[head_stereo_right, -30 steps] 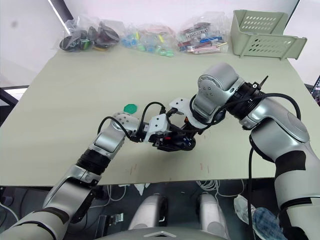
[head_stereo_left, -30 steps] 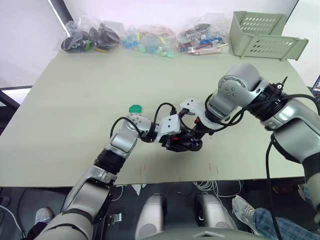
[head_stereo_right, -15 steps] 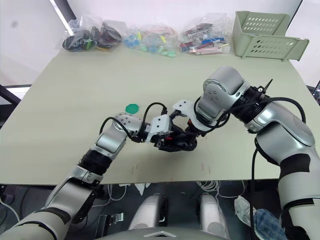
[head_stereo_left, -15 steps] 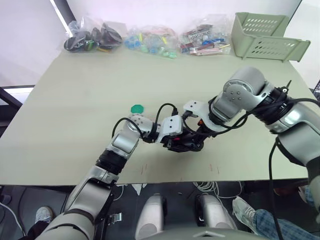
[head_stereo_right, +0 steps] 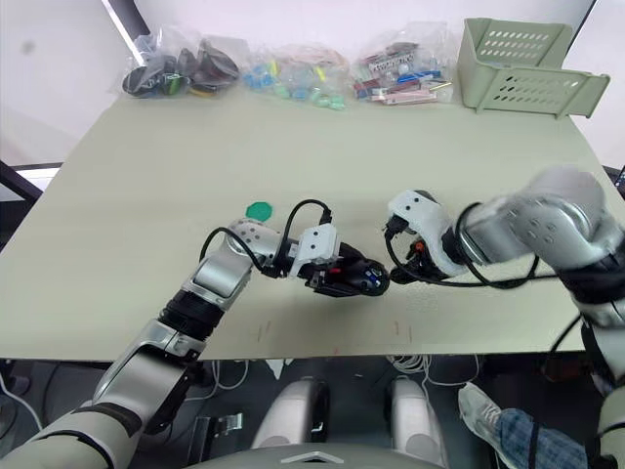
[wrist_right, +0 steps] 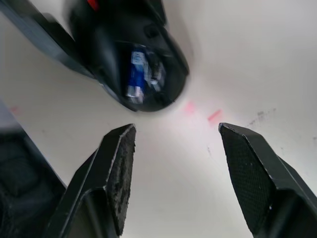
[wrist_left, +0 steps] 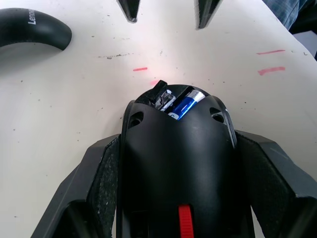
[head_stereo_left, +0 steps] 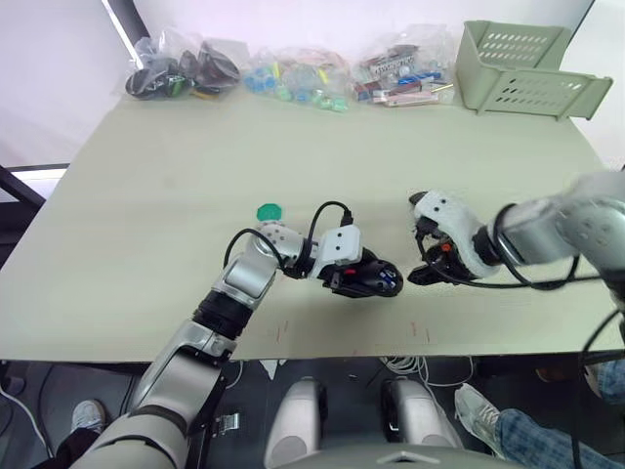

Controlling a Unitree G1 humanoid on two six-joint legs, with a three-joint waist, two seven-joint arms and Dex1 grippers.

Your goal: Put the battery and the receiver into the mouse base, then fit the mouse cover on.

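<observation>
Bare table (head_stereo_left: 176,195) surrounds the mouse base (head_stereo_left: 366,280); mouse cover (wrist_left: 34,33) lies nearby.

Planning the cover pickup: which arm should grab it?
Right. The right end effector is open and empty beside the mouse base; the left end effector is shut on the base, battery seated. The mouse cover lies nearby.

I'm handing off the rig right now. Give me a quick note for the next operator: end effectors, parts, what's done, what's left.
Left end effector: shut on the mouse base, holding it on the table.
Right end effector: open, holding nothing, just right of the base.
Battery: seated in the base's hollow.
Receiver: cannot tell whether it is in.
Mouse cover: lying on the table, not fitted.
Left to do: check the receiver, then pick up the cover and fit it on.
</observation>
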